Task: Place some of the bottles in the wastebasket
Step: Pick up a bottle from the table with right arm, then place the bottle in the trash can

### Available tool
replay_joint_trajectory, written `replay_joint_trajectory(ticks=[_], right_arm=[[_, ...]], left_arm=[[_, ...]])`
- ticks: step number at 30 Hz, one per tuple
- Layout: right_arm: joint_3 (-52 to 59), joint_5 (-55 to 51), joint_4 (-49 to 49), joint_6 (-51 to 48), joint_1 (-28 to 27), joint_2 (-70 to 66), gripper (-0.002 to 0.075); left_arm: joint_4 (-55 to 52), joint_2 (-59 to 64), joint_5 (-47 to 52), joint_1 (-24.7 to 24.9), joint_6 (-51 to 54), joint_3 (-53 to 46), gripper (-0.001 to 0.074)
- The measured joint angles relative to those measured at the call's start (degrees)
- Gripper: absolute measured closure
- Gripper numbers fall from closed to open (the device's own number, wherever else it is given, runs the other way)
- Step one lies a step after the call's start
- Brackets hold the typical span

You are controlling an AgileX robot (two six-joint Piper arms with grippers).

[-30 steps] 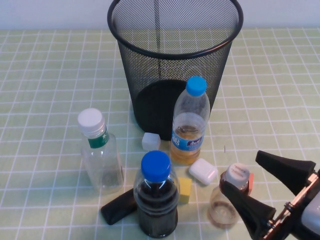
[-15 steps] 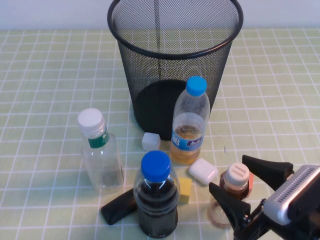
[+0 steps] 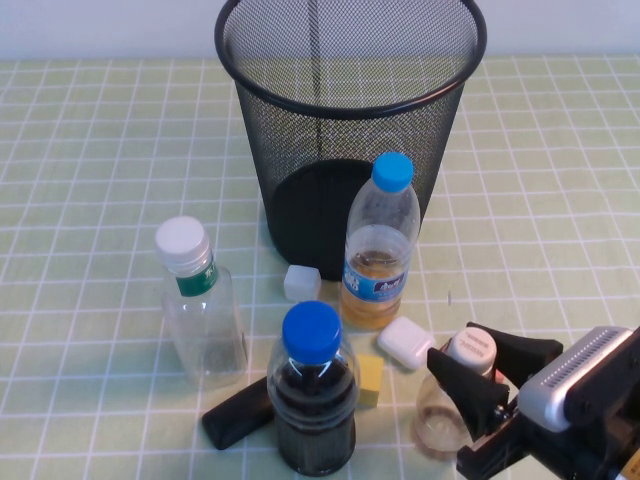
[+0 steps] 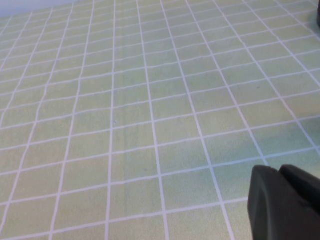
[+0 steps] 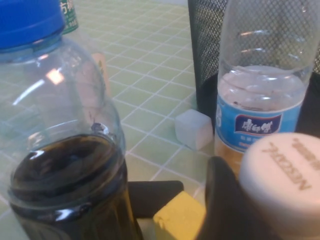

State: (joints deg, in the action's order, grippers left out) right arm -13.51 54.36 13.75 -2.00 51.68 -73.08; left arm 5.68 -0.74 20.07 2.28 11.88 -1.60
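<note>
My right end effector (image 3: 478, 372) sits at 5 o'clock on the desk (image 3: 90, 150), fingers closed on the brown-banded bottle (image 3: 455, 400), below the wastebasket (image 3: 350, 60). Left end effector (image 4: 285, 202): can't tell.

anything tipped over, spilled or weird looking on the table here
Nothing stands out. All four bottles stand upright and capped, with no spill. The right gripper is closed on the short white-capped bottle; the wastebasket stands upright. Only a bit of the left gripper shows over bare cloth.
</note>
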Motion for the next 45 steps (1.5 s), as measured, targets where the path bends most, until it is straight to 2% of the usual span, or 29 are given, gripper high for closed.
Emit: replay_joint_trajectory(ticks=[2, 5, 8, 14, 18, 20, 23, 27, 30, 35, 40, 45], right_arm=[[-0.6, -1.7, 2.2, -1.5, 0.0, 0.7, 0.0630], [-3.3, -8.9, 4.1, -6.5, -0.1, 2.8, 0.0659], [-6.4, -16.1, 5.3, -12.7, -0.1, 5.7, 0.0664], [-14.5, -34.1, 14.8, -28.3, -2.0, 11.7, 0.0664], [-20.7, -48.1, 15.8, -28.8, -6.9, 13.3, 0.0664], [-23.9, -55.7, 15.5, -25.9, -10.2, 13.5, 0.0664], [-29.3, -70.1, 10.6, -12.3, -15.5, 13.4, 0.0664], [-38.4, -90.7, -9.0, 14.4, -20.7, 12.8, 0.0664], [-44.0, -101.1, -23.0, 25.7, -21.2, 12.1, 0.0664], [-54.8, -102.8, -30.8, 29.0, -21.2, 12.0, 0.0664], [-72.3, -102.2, -37.8, 28.1, -21.2, 7.7, 0.0664], [-92.1, -99.4, -32.7, 19.1, -21.2, -4.0, 0.0664]], left_arm=[[0.0, 0.0, 0.0, 0.0, 0.0, 0.0, 0.0739], [0.0, 0.0, 0.0, 0.0, 0.0, 0.0, 0.0739], [0.0, 0.0, 0.0, 0.0, 0.0, 0.0, 0.0739], [0.0, 0.0, 0.0, 0.0, 0.0, 0.0, 0.0739], [0.0, 0.0, 0.0, 0.0, 0.0, 0.0, 0.0739], [0.0, 0.0, 0.0, 0.0, 0.0, 0.0, 0.0739], [0.0, 0.0, 0.0, 0.0, 0.0, 0.0, 0.0739], [0.0, 0.0, 0.0, 0.0, 0.0, 0.0, 0.0739], [0.0, 0.0, 0.0, 0.0, 0.0, 0.0, 0.0739], [0.0, 0.0, 0.0, 0.0, 0.0, 0.0, 0.0739], [0.0, 0.0, 0.0, 0.0, 0.0, 0.0, 0.0739], [0.0, 0.0, 0.0, 0.0, 0.0, 0.0, 0.0739]])
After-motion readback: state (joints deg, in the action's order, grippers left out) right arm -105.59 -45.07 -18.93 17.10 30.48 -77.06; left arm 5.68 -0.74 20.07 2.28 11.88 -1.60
